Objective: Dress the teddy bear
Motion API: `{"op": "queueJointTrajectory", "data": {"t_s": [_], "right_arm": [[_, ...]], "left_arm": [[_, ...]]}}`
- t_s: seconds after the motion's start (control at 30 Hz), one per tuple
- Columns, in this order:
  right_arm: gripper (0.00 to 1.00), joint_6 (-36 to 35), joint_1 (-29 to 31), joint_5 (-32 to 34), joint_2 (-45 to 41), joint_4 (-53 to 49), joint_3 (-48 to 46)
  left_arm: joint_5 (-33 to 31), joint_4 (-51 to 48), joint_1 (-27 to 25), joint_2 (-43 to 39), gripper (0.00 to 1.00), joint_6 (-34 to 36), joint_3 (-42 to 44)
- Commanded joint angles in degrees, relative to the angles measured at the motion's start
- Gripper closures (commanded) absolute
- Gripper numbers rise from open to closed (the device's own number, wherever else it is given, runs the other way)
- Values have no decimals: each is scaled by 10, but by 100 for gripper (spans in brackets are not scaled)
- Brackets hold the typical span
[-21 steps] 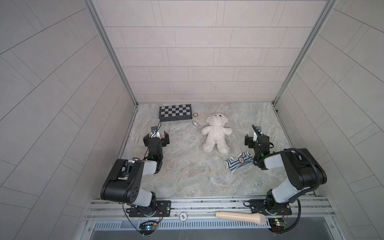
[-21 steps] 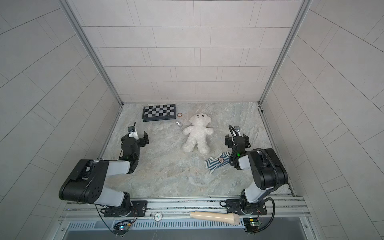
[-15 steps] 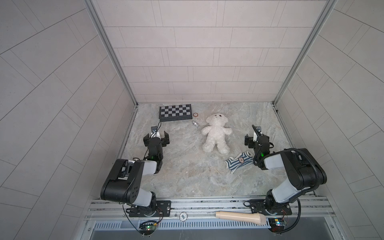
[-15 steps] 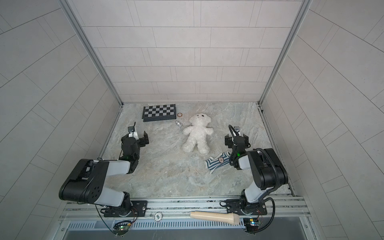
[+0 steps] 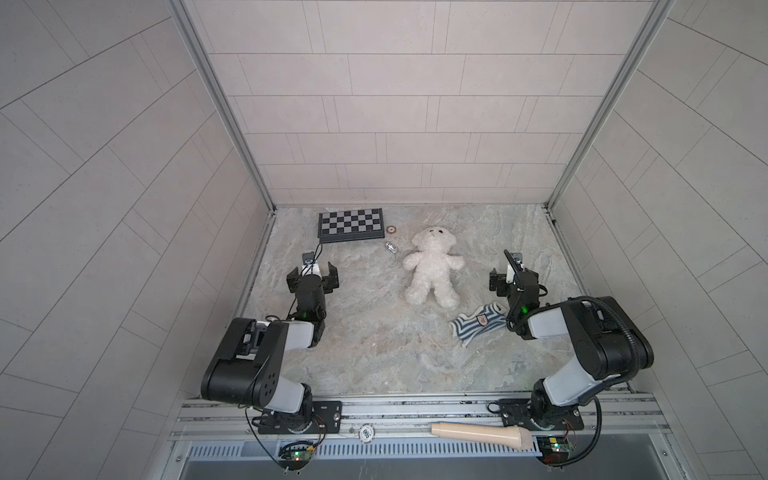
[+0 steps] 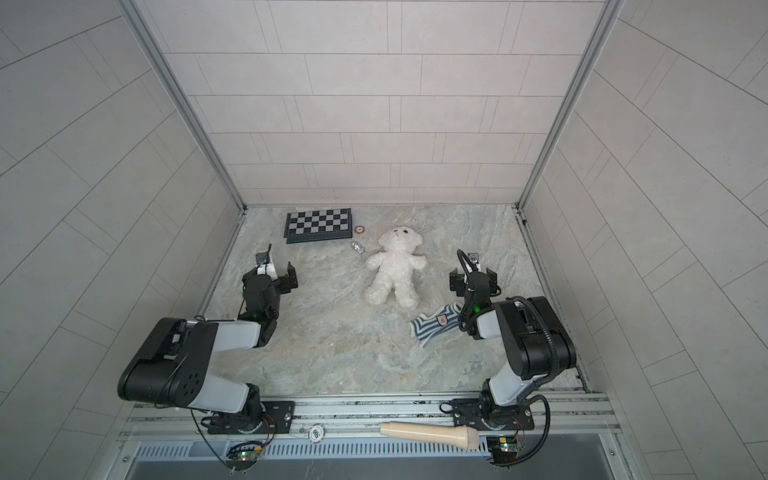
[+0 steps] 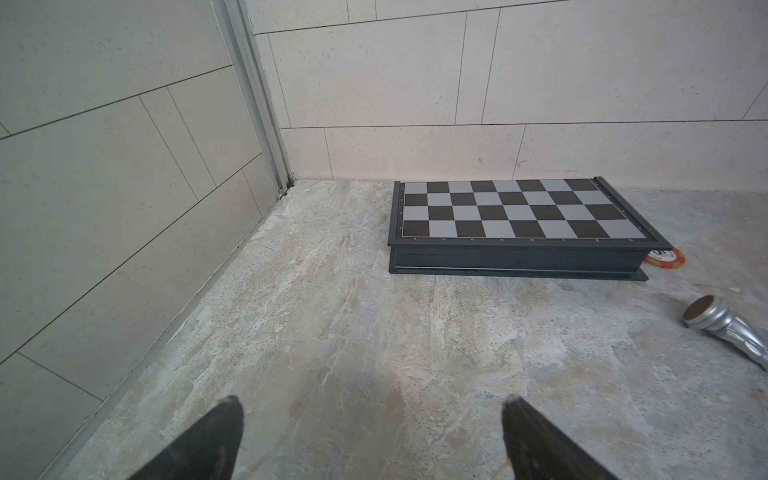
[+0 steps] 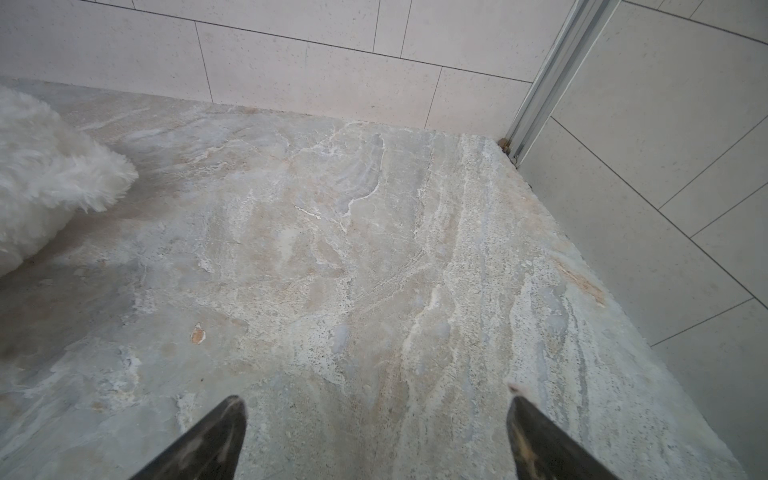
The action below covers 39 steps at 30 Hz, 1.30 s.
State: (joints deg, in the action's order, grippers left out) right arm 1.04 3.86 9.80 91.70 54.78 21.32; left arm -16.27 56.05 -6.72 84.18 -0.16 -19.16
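The white fluffy teddy bear [image 5: 432, 266] [image 6: 397, 266] lies on its back mid-table in both top views, head toward the back wall; part of its fur [image 8: 45, 183] shows in the right wrist view. A blue-and-white striped garment [image 5: 478, 326] [image 6: 436, 322] lies crumpled just in front of the bear's foot, beside the right arm. My left gripper [image 5: 312, 277] [image 6: 274, 276] [image 7: 372, 405] rests open over bare table, far left of the bear. My right gripper [image 5: 513, 280] [image 6: 473, 279] [image 8: 376, 405] is open and empty, right of the bear.
A folded chessboard [image 5: 351, 224] [image 7: 519, 216] lies at the back left. A round orange chip [image 5: 391, 229] [image 7: 665, 258] and a silver chess piece [image 5: 391, 247] [image 7: 727, 328] lie between board and bear. A beige handle-like object [image 5: 482, 434] rests on the front rail. Walls close three sides.
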Motion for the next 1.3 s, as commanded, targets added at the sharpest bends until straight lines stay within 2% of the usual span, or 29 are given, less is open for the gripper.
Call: {"op": "queueJointTrajectory", "data": {"t_s": [0.0, 0.77, 0.87, 1.27], "right_arm": [[0, -7, 2, -1, -6, -3, 4], [1, -5, -3, -13, -9, -4, 4], [0, -10, -3, -29, -32, -26, 4], [0, -6, -3, -11, -132, -97, -6]], "left_arm": [[2, -1, 0, -1, 0, 1, -7], [7, 7, 0, -7, 0, 1, -1], [11, -1, 0, -21, 0, 0, 2], [19, -72, 0, -101, 0, 2, 1]]}}
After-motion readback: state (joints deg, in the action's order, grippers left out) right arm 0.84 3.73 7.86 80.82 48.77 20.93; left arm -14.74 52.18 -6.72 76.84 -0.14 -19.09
